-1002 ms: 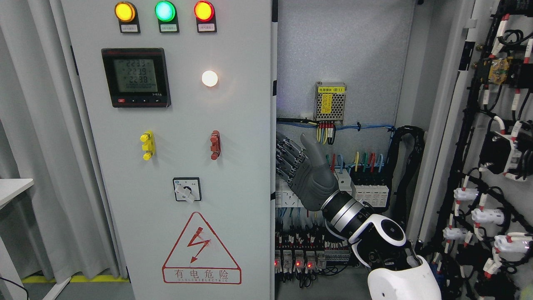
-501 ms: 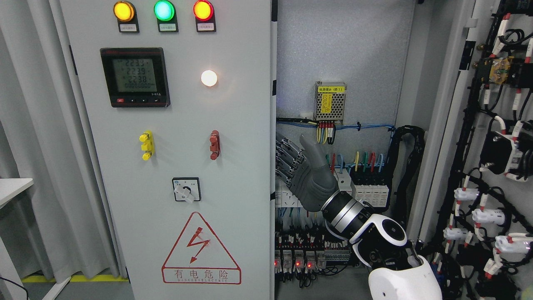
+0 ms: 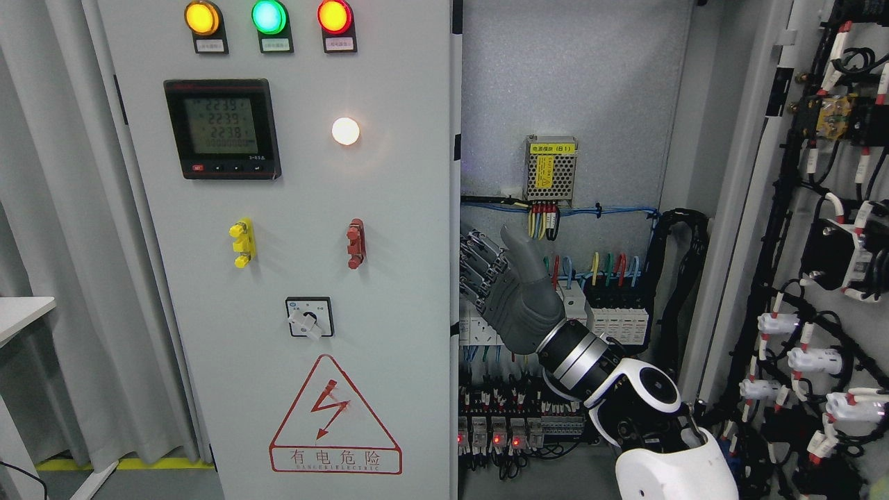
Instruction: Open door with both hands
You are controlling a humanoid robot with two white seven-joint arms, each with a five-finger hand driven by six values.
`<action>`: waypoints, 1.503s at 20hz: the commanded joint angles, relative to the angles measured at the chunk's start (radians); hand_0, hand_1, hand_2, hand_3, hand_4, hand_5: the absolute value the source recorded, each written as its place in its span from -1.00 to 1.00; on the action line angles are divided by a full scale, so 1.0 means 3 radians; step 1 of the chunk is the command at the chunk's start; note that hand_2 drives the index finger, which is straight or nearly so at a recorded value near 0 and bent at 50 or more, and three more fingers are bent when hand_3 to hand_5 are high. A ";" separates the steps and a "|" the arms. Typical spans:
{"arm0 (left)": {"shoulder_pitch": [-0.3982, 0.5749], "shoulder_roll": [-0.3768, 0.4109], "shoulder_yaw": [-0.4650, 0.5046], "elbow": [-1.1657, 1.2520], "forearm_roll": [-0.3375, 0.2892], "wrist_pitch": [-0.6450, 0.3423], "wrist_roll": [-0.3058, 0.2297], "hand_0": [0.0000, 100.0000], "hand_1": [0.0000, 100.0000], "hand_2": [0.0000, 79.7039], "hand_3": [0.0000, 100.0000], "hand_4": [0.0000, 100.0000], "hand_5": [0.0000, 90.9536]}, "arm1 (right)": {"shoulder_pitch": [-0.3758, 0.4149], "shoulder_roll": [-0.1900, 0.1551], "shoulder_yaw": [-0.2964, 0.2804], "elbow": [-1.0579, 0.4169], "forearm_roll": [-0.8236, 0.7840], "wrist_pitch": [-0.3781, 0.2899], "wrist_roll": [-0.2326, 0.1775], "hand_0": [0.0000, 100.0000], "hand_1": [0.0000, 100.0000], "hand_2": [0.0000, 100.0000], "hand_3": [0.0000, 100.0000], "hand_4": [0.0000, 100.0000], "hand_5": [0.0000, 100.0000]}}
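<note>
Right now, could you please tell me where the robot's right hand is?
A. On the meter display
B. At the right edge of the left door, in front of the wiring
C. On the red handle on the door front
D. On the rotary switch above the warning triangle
B: the right hand is raised with its fingers against the right edge of the left door, well clear of the door-front controls.

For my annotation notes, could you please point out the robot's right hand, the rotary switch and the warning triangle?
right hand [image 3: 501, 292]: head view, on the palm.
rotary switch [image 3: 309, 317]: head view, on its knob.
warning triangle [image 3: 335, 417]: head view, below the lightning bolt.
</note>
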 commanded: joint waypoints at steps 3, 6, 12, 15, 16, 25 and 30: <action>0.0004 -0.0001 0.0000 -0.0082 -0.0005 -0.0001 0.0012 -0.42 -1.00 -0.93 -0.94 -0.93 -1.00 | 0.0036 0.0001 0.0001 -0.0117 -0.0024 -0.0001 0.0075 -0.56 -1.00 -1.00 -1.00 -1.00 -1.00; 0.0009 -0.0006 0.0000 -0.0082 0.0000 -0.0001 0.0018 -0.42 -1.00 -0.93 -0.94 -0.93 -1.00 | 0.0037 0.0001 -0.0005 -0.0117 -0.0024 -0.0001 0.0086 -0.56 -1.00 -1.00 -1.00 -1.00 -1.00; 0.0009 -0.0011 0.0000 -0.0082 0.0000 -0.0001 0.0018 -0.42 -1.00 -0.93 -0.94 -0.93 -1.00 | 0.0057 0.0001 -0.0005 -0.0163 -0.0029 -0.0001 0.0086 -0.56 -1.00 -1.00 -1.00 -1.00 -1.00; 0.0009 -0.0011 0.0000 -0.0082 0.0000 -0.0001 0.0018 -0.42 -1.00 -0.93 -0.94 -0.93 -1.00 | 0.0067 0.0001 0.0011 -0.0198 -0.0029 -0.0001 0.0086 -0.56 -1.00 -1.00 -1.00 -1.00 -1.00; 0.0009 -0.0016 0.0000 -0.0082 0.0000 -0.0001 0.0018 -0.42 -1.00 -0.93 -0.94 -0.93 -1.00 | 0.0082 0.0001 0.0026 -0.0249 -0.0029 -0.0001 0.0086 -0.56 -1.00 -1.00 -1.00 -1.00 -1.00; 0.0009 -0.0016 0.0005 -0.0082 0.0000 -0.0001 0.0018 -0.42 -1.00 -0.93 -0.94 -0.93 -1.00 | 0.0185 0.0001 0.0266 -0.0566 -0.0014 -0.0077 0.0040 -0.56 -1.00 -1.00 -1.00 -1.00 -1.00; 0.0009 -0.0016 0.0005 -0.0082 0.0000 -0.0001 0.0012 -0.42 -1.00 -0.93 -0.94 -0.93 -1.00 | 0.0261 0.0001 0.0598 -0.0582 0.0027 -0.0067 0.0055 -0.56 -1.00 -1.00 -1.00 -1.00 -1.00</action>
